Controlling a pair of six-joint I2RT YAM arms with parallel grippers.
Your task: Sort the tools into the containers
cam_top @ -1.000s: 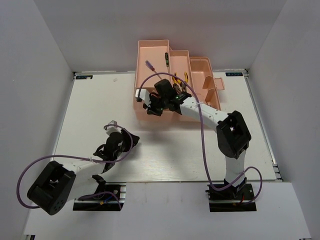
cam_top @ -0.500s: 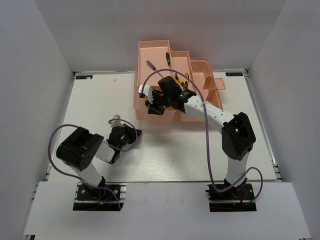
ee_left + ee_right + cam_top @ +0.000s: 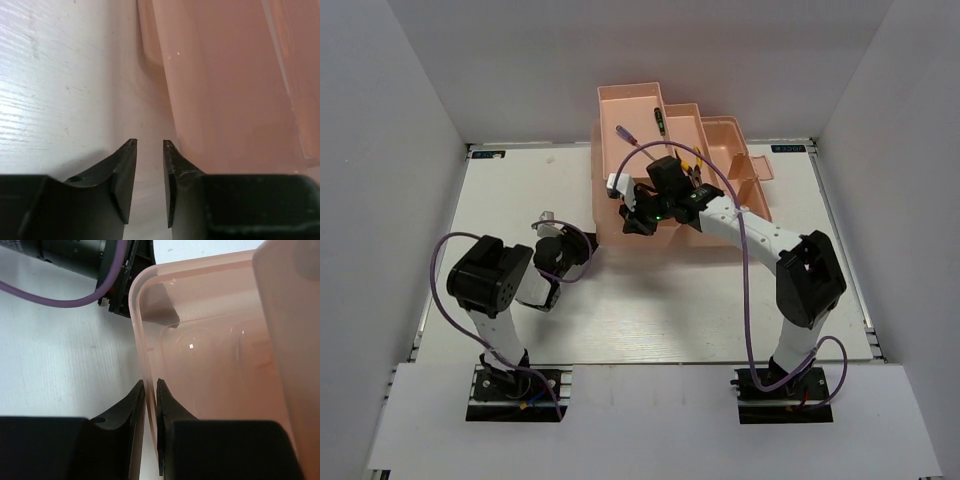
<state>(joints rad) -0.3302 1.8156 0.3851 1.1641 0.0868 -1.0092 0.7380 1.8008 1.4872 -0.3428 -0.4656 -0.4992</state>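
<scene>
The pink toolbox (image 3: pixel 720 150) stands at the table's far middle with its trays spread open. A purple-handled screwdriver (image 3: pixel 621 134) lies in the far left tray. A dark green-handled one (image 3: pixel 659 120) lies in the same tray. Yellow-and-black pliers (image 3: pixel 692 160) show behind my right wrist. My right gripper (image 3: pixel 638 217) is shut on the thin wall of the near left tray (image 3: pixel 142 340), one finger on each side of it (image 3: pixel 151 386). My left gripper (image 3: pixel 150 144) is slightly open and empty, low over the table beside the toolbox's outer wall (image 3: pixel 225 100); it also shows in the top view (image 3: pixel 586 246).
The left arm's body and purple cable (image 3: pixel 60 295) lie just beyond the tray corner in the right wrist view. The white table (image 3: pixel 520 190) reaches left and towards me. Grey walls stand on three sides.
My left arm has moved its gripper forward, up to the toolbox's near left corner. My right gripper and the toolbox have shifted slightly to the right.
</scene>
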